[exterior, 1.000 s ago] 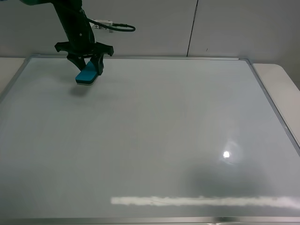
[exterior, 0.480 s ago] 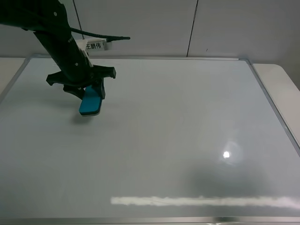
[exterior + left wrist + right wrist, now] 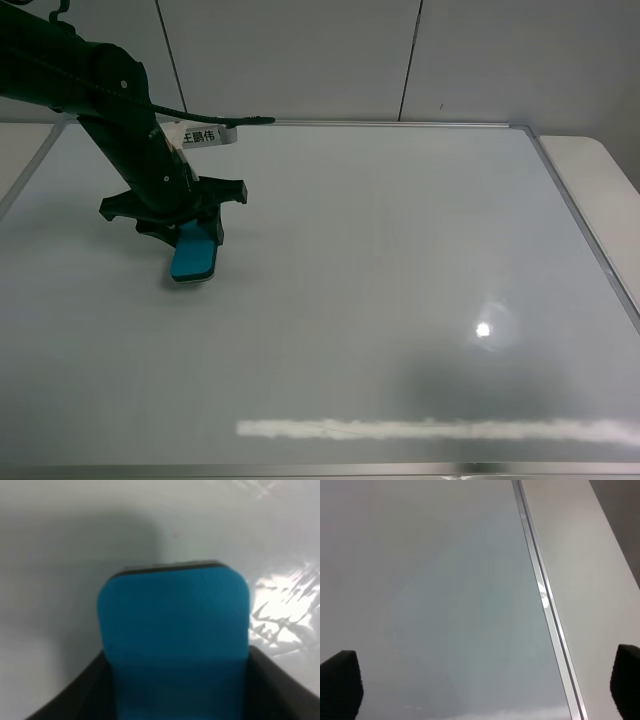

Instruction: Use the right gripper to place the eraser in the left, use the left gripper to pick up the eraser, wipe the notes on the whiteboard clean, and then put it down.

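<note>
The left gripper [image 3: 195, 232] has its jaws closed tight on the eraser [image 3: 194, 258], one black finger on each long side of the teal block. The eraser projects forward out of the jaws, with its gripped end between the fingers and its free end beyond the fingertips. In the left wrist view the eraser [image 3: 172, 640] fills the space between the two fingers, and its thin dark underside shows along the far edge, facing the whiteboard [image 3: 60, 555]. From the high view the eraser's free end lies low over the whiteboard [image 3: 380, 260]; whether it touches the surface cannot be told. A white labelled plug [image 3: 198, 136] and black cable sit on the arm behind the jaws. The right gripper [image 3: 485, 680] holds nothing: its jaws stand wide apart, only the two dark fingertips [image 3: 340, 682] showing at either side, with bare board and the silver frame [image 3: 545, 600] between and ahead of them. No red marks show on the board surface in any view.
</note>
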